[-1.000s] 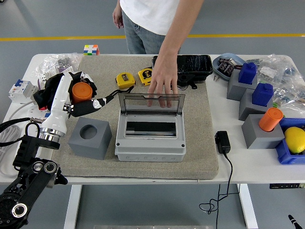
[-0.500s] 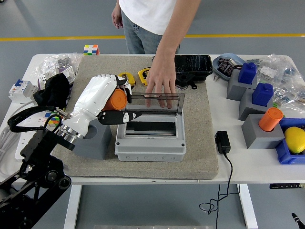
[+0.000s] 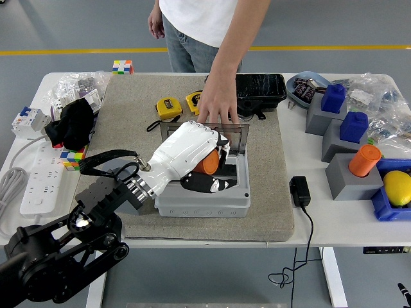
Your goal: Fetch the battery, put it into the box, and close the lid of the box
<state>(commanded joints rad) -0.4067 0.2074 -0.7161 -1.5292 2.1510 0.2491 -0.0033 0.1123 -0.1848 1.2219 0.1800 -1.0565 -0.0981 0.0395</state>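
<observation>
You had the orange cylindrical battery (image 3: 207, 163) gripped in the white left hand (image 3: 192, 157), fingers curled round it, directly over the open grey plastic box (image 3: 202, 192). A person's hand (image 3: 215, 109) rested on the box's upright transparent lid (image 3: 234, 136).

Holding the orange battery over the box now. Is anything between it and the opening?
Nothing visible blocks it. The left hand holds the orange battery right above the grey box, whose clear lid stands raised at the back. A person's hand rests at the lid's top edge, behind the opening, not over it.
</observation>
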